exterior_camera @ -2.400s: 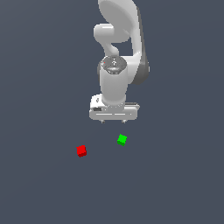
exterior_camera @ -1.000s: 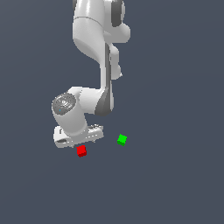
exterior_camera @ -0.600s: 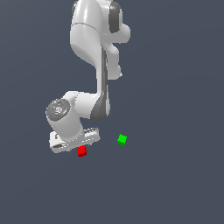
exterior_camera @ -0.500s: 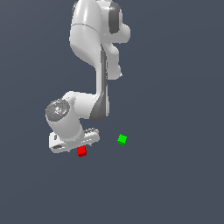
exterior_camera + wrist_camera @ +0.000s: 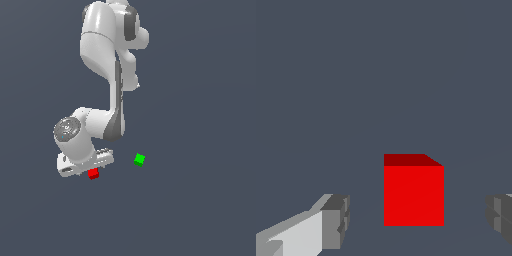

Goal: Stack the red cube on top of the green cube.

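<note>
Red cube [image 5: 413,196] (plain), green cube [image 5: 139,159]

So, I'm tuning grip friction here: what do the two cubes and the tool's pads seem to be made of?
It is a simulator render, so material is a guess. The red cube and green cube show flat, uniform colour with no gloss or grain, like matte plastic or painted blocks. The tool has dark grey, faceted fingertips on a lighter grey body, perhaps rubber pads; no texture shows.

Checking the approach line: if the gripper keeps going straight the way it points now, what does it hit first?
Probably the red cube: it sits between the open fingers of the gripper, with gaps either side. Past that, only the grey floor; depth is hard to judge.
</note>
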Action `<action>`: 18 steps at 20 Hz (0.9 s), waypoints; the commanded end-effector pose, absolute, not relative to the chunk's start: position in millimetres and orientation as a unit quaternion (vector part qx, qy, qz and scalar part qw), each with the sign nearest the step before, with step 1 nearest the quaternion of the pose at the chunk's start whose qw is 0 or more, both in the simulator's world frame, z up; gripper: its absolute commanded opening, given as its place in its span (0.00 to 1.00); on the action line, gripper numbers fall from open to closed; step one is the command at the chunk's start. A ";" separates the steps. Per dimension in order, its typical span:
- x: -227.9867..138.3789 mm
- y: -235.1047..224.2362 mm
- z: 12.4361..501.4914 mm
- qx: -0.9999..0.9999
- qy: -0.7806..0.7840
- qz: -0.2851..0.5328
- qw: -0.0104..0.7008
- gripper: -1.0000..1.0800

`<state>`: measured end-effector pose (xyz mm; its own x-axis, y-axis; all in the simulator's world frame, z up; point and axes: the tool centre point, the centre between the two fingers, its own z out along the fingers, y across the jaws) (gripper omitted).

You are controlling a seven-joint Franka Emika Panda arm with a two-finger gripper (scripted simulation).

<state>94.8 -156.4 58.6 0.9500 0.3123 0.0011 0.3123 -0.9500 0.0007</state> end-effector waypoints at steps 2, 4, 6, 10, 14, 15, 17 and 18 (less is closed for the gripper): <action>94.2 -155.9 40.3 0.987 0.159 0.000 0.000 0.96; 93.9 -156.1 30.0 0.987 0.159 0.000 0.000 0.96; 93.9 -156.3 23.0 0.987 0.159 0.000 0.000 0.96; 95.0 -156.1 19.0 0.987 0.159 0.000 0.000 0.96; 95.5 -156.2 20.0 0.987 0.159 0.000 0.000 0.00; 95.5 -156.2 20.0 0.987 0.159 0.000 0.000 0.00; 95.5 -156.2 20.0 0.987 0.159 0.000 0.000 0.00; 95.5 -156.2 20.0 0.987 0.159 0.000 0.000 0.00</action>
